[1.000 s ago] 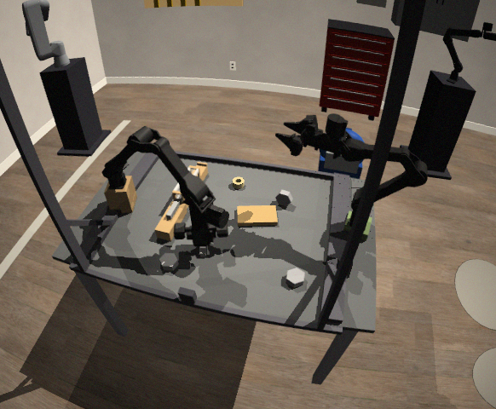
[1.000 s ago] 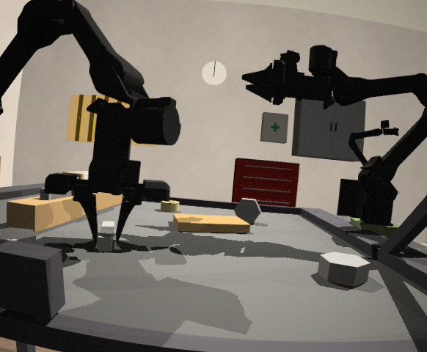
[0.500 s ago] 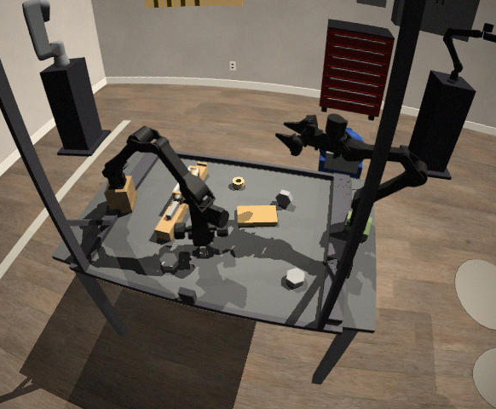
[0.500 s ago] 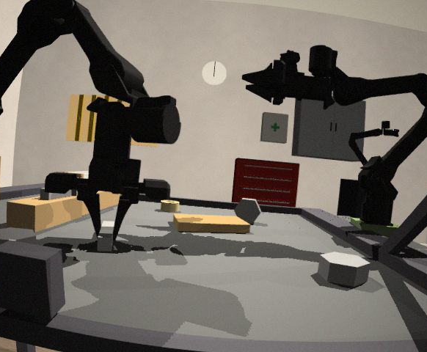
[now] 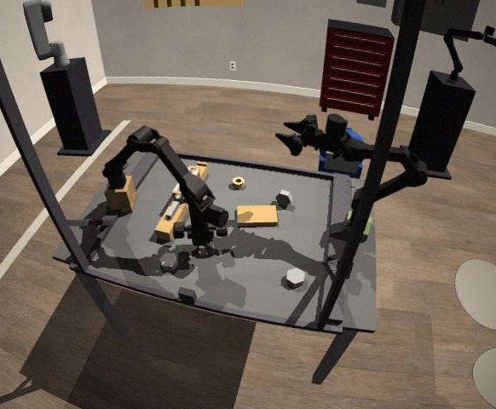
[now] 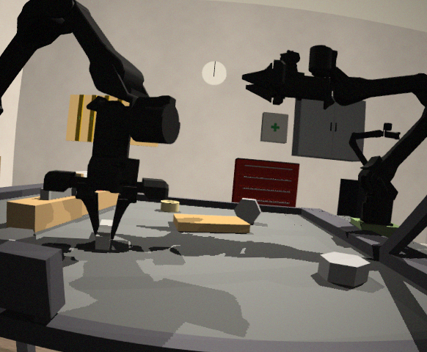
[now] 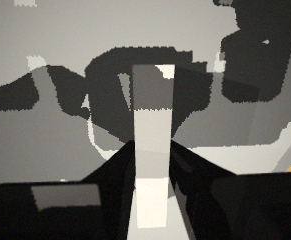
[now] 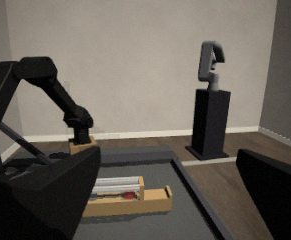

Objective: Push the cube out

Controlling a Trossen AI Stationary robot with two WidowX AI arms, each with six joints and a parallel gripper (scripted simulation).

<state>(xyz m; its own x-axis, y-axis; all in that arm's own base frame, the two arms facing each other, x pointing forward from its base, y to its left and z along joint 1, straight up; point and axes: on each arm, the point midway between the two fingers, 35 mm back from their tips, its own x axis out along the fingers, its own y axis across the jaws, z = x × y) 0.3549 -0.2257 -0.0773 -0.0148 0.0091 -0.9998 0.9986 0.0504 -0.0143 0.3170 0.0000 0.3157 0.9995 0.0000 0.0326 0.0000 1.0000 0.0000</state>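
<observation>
The tan channel (image 5: 176, 212) lies on the left half of the table, with grey rails on top. In the right wrist view (image 8: 127, 197) a small red cube (image 8: 129, 196) shows inside it. My left gripper (image 5: 200, 250) points straight down at the table just in front of the channel's near end. It is shut on a pale grey bar (image 7: 153, 145) whose lower end rests on the table. My right gripper (image 5: 284, 135) (image 6: 249, 83) is open and empty. It is held high in the air above the table.
A flat tan slab (image 5: 256, 216), a tan ring (image 5: 238, 181) and two grey hexagonal blocks (image 5: 285, 197) (image 5: 295, 277) lie on the table. A dark hexagonal block (image 5: 169, 262) and a dark cube (image 6: 26, 278) sit near the front edge. Frame posts stand at the table's corners.
</observation>
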